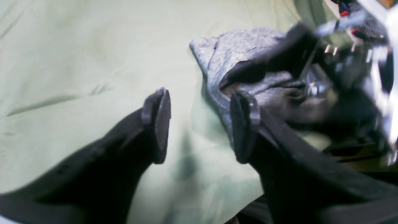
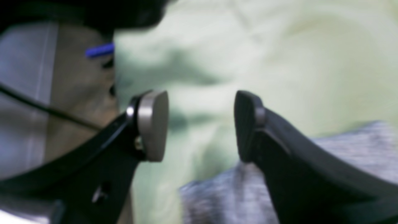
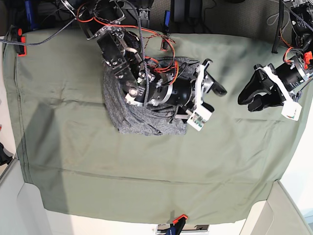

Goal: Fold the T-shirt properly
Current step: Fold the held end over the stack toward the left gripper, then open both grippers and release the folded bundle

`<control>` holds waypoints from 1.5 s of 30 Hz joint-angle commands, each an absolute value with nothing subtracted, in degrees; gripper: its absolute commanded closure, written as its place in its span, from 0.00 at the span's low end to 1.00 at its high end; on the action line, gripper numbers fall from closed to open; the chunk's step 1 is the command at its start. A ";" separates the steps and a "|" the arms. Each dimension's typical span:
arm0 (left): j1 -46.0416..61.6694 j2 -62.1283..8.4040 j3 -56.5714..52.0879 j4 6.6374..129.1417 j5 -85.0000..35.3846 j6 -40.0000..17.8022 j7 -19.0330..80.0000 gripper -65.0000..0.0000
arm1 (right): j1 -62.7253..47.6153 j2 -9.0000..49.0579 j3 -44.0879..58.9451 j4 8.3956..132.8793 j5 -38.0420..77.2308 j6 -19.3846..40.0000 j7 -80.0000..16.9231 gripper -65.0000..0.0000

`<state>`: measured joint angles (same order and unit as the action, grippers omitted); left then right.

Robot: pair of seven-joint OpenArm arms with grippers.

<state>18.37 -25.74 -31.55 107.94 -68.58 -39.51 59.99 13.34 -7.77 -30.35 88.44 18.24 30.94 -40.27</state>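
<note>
**Grey shirt bunched mid-table, both my grippers empty**

The T-shirt [image 3: 146, 120] lies in a compact grey heap a little left of centre on the green cloth [image 3: 146, 181] in the base view, partly hidden under my right arm. From what shows, it is stacked in rumpled layers with a curved lower edge, not a flat, squared fold; I judge the fold unfinished or at least untidy.

It looks like soft, mottled knit: light, limp, and likely to sag and drag its lower layers if I lift it by one point. It should not slip much on the cloth beneath. I would take it at an outer edge or corner, pinching all the layers there, and use both sides together so it stays level.

My right gripper [image 2: 201, 126] hangs just past the shirt's edge, fingers apart with only green cloth between them. My left gripper [image 1: 200, 126] is also spread wide and holds nothing; in its wrist view the shirt's edge sits just beyond one finger [image 1: 244, 127]. In the base view that gripper is well apart from the heap, toward the table's right side.
</note>
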 commanded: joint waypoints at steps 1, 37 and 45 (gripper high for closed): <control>17.96 -26.81 -31.81 108.88 -70.50 -40.00 58.78 0.58 | 14.76 -8.62 -28.71 90.89 19.31 30.81 -38.37 0.56; 15.25 -26.83 5.93 100.22 -27.68 -40.00 46.54 1.00 | 16.64 -4.45 6.31 79.85 16.19 29.80 -32.99 1.00; 8.82 -26.83 5.93 93.89 -21.12 -40.00 43.46 1.00 | 17.61 -4.43 1.67 79.85 10.63 28.47 -33.01 1.00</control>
<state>9.47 -25.87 6.46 93.97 -25.74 -42.98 41.52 16.21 -4.47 1.76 79.11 10.20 28.67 -34.46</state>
